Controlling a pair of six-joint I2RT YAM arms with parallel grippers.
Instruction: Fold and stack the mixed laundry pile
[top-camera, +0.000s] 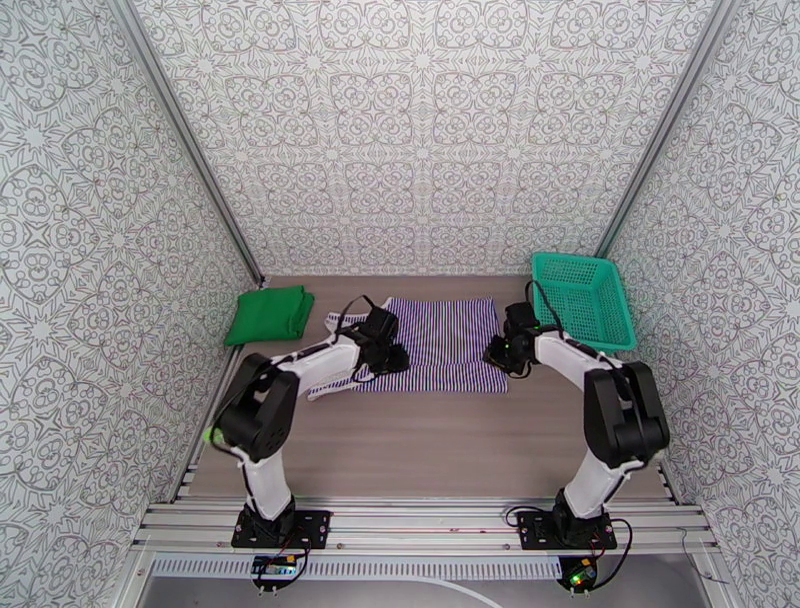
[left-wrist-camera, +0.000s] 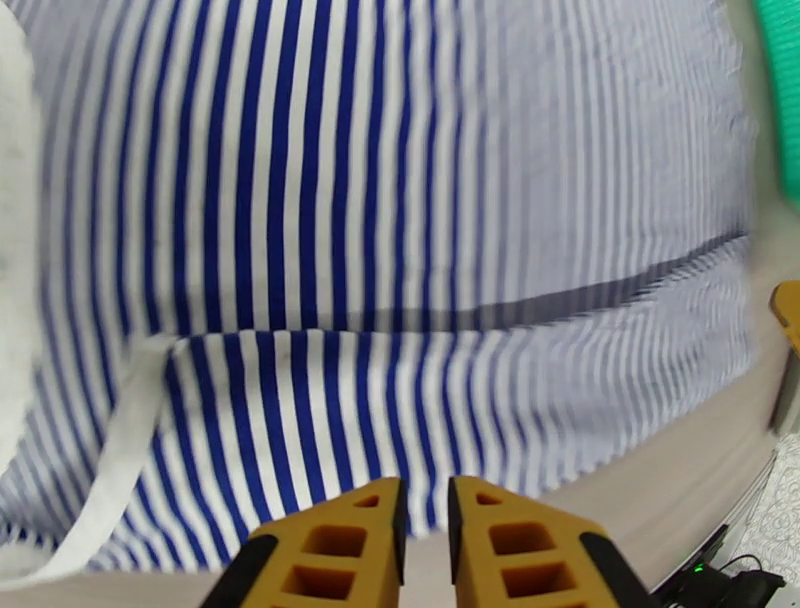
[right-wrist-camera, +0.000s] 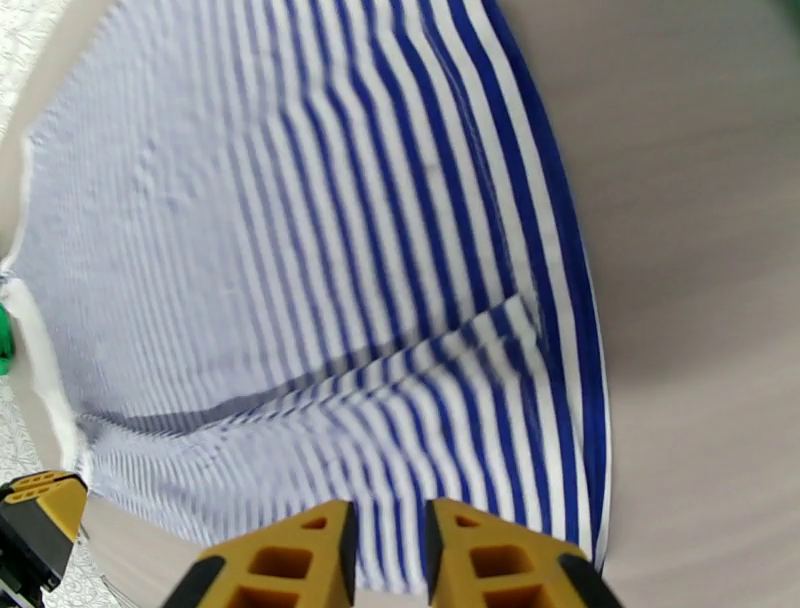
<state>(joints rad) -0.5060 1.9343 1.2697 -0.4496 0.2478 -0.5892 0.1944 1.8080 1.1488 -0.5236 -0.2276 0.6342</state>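
Roughly: striped top (top-camera: 440, 340) lies spread at the far middle of the table (top-camera: 430, 450), with its near hem doubled over in a loose flap. At the flap's left end sits the left gripper (top-camera: 392, 358), and at its right end the right gripper (top-camera: 497, 355). Both pairs of fingers are nearly together with a slim gap, tips at the cloth; can't tell if cloth is pinched. Folded green T-shirt (top-camera: 268, 314) lies near the far-left corner and the teal basket (top-camera: 585, 298) at the far-right corner.

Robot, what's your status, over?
Left gripper, right gripper at striped top's opposite ends, jaws narrow, grip unclear. Green T-shirt folded, far left. Teal basket aside.
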